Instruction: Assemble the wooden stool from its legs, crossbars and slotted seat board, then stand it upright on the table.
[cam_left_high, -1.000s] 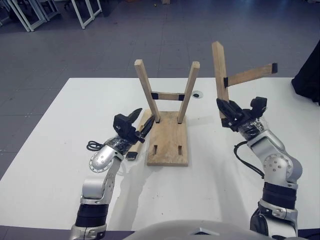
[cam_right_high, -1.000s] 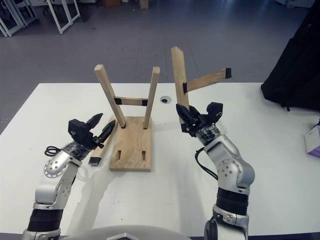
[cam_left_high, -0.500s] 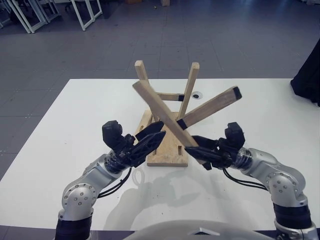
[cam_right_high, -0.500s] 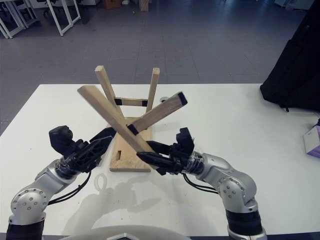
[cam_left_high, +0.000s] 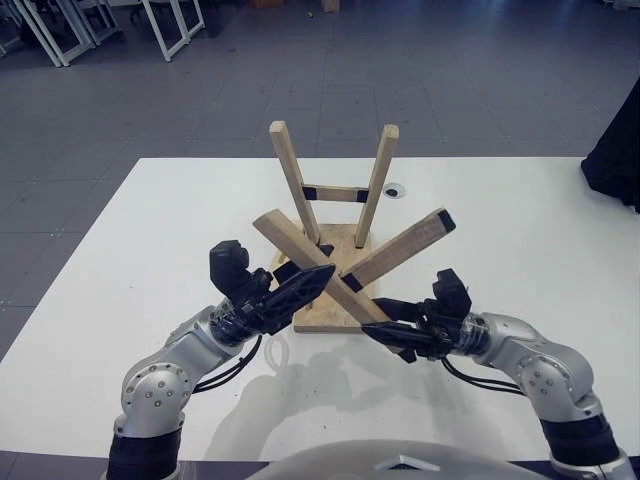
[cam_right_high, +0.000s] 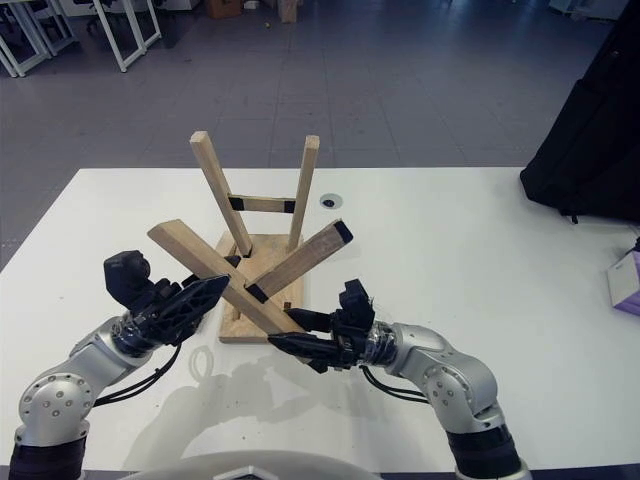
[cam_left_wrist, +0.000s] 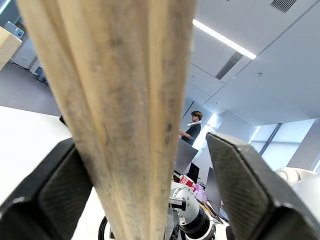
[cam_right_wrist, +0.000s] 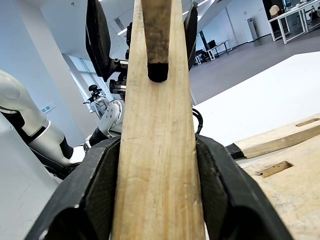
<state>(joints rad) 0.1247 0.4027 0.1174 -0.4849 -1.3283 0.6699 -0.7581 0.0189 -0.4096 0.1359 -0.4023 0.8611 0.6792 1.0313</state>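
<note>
Right gripper is clamped tight on the low end of the loose leg, holding it slanted over the near part of the seat board; a crossbar branches off it up and to the right. Left gripper sits around that same loose leg, fingers apart with a gap on one side. The board's flat on the table; two fitted legs with their crossbar stand at its far end; one open slot shows.
</note>
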